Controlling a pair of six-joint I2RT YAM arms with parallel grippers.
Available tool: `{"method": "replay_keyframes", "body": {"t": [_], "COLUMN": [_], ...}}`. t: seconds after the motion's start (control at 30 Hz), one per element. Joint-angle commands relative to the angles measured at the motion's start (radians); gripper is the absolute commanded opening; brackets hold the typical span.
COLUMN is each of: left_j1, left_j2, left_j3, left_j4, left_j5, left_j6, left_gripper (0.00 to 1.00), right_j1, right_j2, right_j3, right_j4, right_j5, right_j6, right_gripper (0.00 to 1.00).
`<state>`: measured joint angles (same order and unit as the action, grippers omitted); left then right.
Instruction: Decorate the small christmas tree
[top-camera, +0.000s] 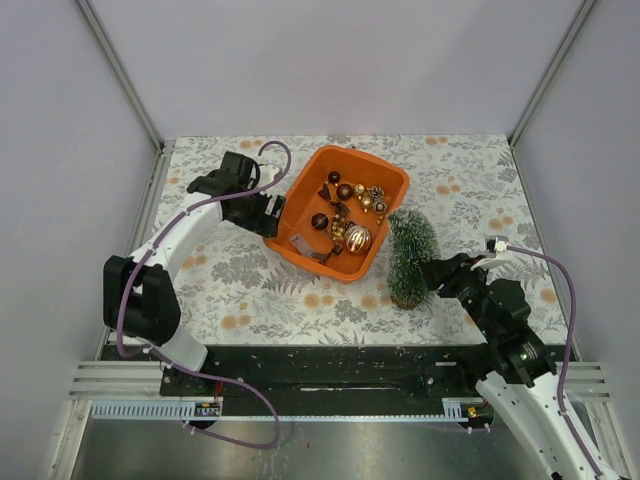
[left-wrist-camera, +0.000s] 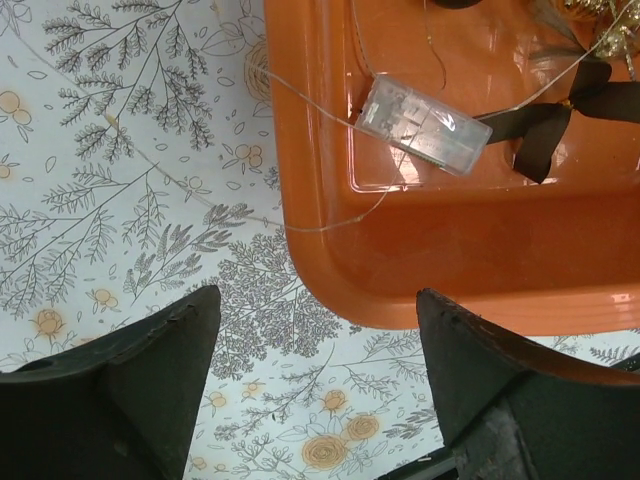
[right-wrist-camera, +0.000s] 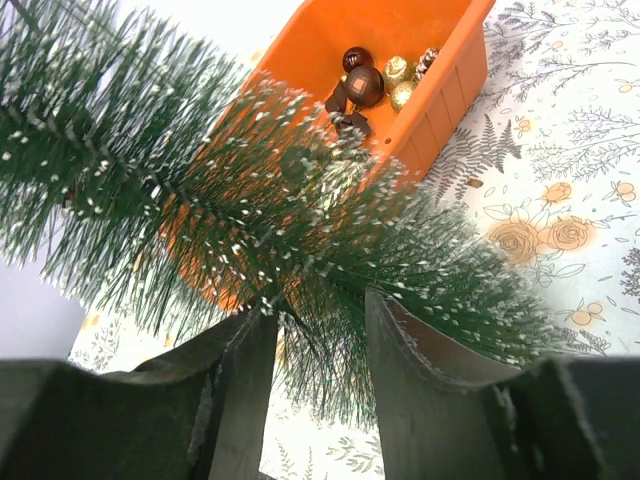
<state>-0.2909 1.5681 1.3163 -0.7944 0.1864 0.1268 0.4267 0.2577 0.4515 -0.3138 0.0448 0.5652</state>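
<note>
Left tool (top-camera: 266, 214) (left-wrist-camera: 315, 385) hangs with its jaws wide apart over the flowered desk (top-camera: 480, 190), at the near left corner of the orange tub (top-camera: 385, 180). Baubles (top-camera: 350, 215) and a clear box (left-wrist-camera: 425, 125) lie in the tub. Just right of it, the tree (top-camera: 412, 250) is tipped on its side above the desk. Right tool (top-camera: 432, 276) (right-wrist-camera: 318, 390) sits high beside the tree, jaws partly apart with only bristles between them.

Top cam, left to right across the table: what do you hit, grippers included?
left gripper → orange tub → small christmas tree → right gripper
</note>
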Motion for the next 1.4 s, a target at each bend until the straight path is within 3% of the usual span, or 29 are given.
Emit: {"method": "replay_keyframes", "body": {"t": [0.0,0.17,0.27,0.63,0.97,1.37], "left_j1": [-0.008,-0.019,-0.022,-0.030,-0.025,0.048], "left_j2": [0.012,0.027,0.030,0.081,0.101,-0.023], "left_j3": [0.067,0.046,0.009,0.008,-0.052,-0.167], "left_j4": [0.052,0.060,0.081,0.093,0.152,0.189], "left_j5": [0.019,0.047,0.039,0.015,-0.061,-0.217], "left_j6": [-0.033,-0.019,-0.018,-0.023,-0.039,-0.113], "left_gripper": [0.81,0.60,0.59,0.51,0.14,0.09], "right_j1": [0.007,0.007,0.007,0.007,0.007,0.007], "right_j2": [-0.043,-0.074,-0.081,-0.139,-0.170,-0.060], "right_j3": [0.058,0.094,0.124,0.167,0.297,0.395], "right_j4": [-0.082,-0.137,-0.154,-0.203,-0.326,-0.487], "right_j5": [-0.019,-0.031,-0.042,-0.108,-0.069,0.113], "right_j6": [-0.019,-0.013,-0.007,0.048,0.093,0.128], "right_gripper": [0.50,0.54,0.58,0.61,0.58,0.56]}}
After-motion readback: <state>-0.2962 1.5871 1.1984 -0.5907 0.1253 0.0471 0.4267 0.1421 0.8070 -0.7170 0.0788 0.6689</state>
